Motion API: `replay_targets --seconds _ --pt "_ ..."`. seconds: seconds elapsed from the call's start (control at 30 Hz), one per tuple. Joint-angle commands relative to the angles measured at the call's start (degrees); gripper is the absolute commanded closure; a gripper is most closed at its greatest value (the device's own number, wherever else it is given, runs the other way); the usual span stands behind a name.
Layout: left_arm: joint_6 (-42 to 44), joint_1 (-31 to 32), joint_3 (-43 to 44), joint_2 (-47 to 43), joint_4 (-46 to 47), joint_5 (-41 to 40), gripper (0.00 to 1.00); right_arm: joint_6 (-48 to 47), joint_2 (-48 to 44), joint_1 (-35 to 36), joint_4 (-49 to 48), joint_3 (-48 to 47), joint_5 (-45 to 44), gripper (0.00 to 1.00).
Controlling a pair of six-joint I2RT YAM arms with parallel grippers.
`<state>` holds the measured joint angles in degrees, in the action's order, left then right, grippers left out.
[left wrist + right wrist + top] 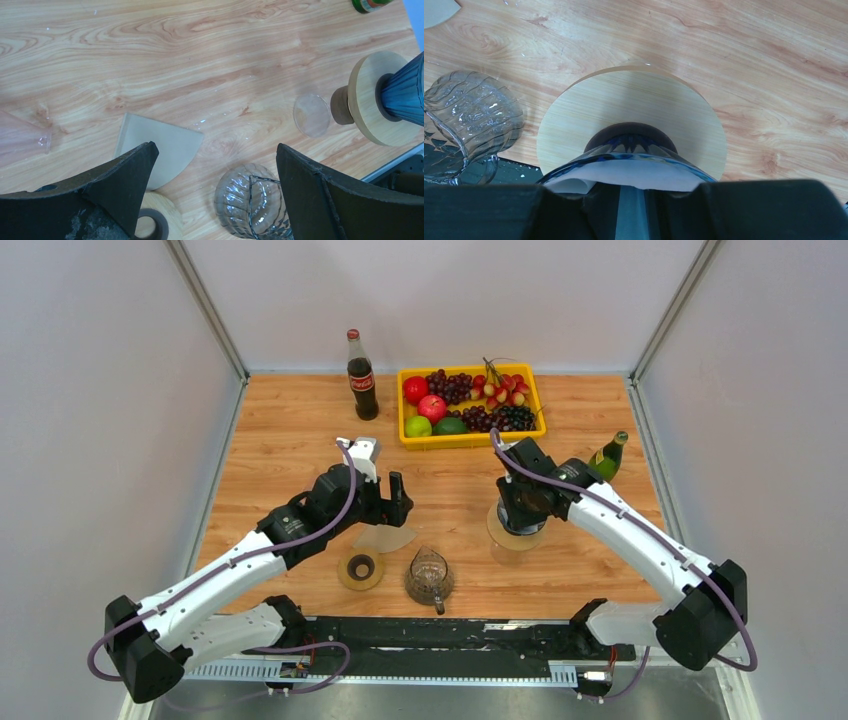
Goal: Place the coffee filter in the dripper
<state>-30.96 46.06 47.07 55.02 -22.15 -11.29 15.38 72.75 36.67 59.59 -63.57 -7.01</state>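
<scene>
A blue glass dripper (pixel 624 156) stands on its round wooden base (pixel 634 110) at the right middle of the table, and also shows in the left wrist view (pixel 405 90). A white coffee filter (pixel 634 175) lies inside its cone against the far wall. My right gripper (pixel 621 187) hangs directly over the dripper's mouth (pixel 520 512), fingers close together on the inner side of the filter. A second, beige filter (pixel 160 145) lies flat on the table (pixel 385 538). My left gripper (pixel 215 150) is open and empty above it (pixel 398 502).
A glass carafe (pixel 430 578) and a wooden ring (pixel 360 570) sit near the front edge. A clear round lid (pixel 311 115) lies beside the dripper base. A green bottle (pixel 607 455), a cola bottle (pixel 361 375) and a yellow fruit basket (pixel 470 440) stand behind.
</scene>
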Motion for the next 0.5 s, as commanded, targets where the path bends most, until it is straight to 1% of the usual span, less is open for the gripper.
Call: replay_targets --seconds 0.0,0.3,0.37,0.47 --pt "0.9 -0.2 0.1 -1.0 -0.2 -0.7 0.0 1.4 4.3 0.1 3.2 3.2 2.6 0.7" --pt "0.7 -0.2 0.7 -1.5 -0.4 -0.8 0.0 1.6 4.6 0.1 3.5 0.4 2.3 0.7" --pt "0.7 -0.2 0.8 -1.6 -0.5 -0.7 0.0 1.5 4.2 0.1 3.5 -0.3 2.4 0.66" --pt "0.7 -0.2 0.8 -1.9 -0.4 -0.6 0.0 1.6 3.5 0.1 3.5 -2.0 2.0 0.64"
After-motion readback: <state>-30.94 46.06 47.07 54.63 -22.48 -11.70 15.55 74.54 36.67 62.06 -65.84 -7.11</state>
